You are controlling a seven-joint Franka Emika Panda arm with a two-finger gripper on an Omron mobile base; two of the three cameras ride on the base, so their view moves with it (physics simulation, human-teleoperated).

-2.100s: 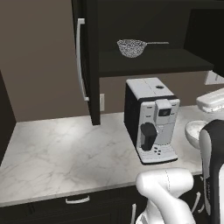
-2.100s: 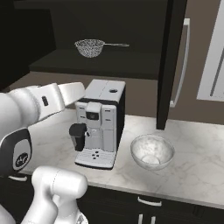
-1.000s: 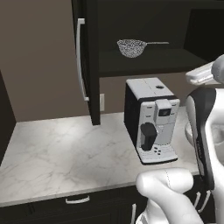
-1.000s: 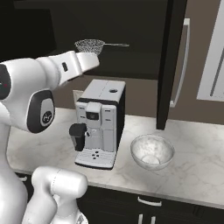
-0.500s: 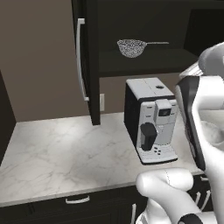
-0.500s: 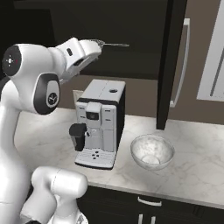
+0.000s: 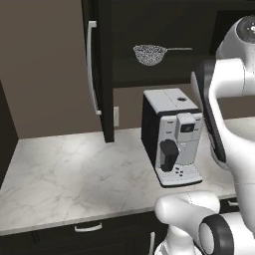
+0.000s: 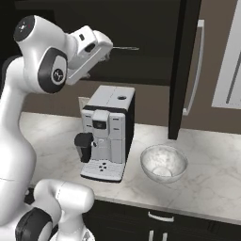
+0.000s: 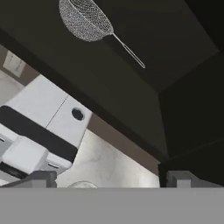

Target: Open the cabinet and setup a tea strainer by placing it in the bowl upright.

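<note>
Cabinet: the black cabinet [image 7: 164, 45] stood open, its left door [image 7: 99, 74] swung out toward the near side with the silver bar handle [image 7: 90, 69] on its outer face; in the right base view the right door [image 8: 186, 70] also stood edge-on.
Tea strainer: the tea strainer [image 7: 150, 54] sat on the cabinet shelf [image 9: 131, 113], basket to the left and thin handle pointing right, with bare shelf on either side of it and dark open room above.
Gripper: the gripper [image 9: 107, 179] had its fingers [image 9: 41, 178] wide apart and held nothing; it hung in front of the shelf's front edge, well apart from the strainer.
Coffee machine: the coffee machine [image 7: 172, 137] stood on the counter directly under the shelf, its flat top close below the shelf edge.
Bowl: the bowl [image 8: 164, 163] rested on the marble counter [image 7: 69, 174] just right of the machine, nothing in it.
Free room: a wide bare stretch of counter lay left of the machine.
</note>
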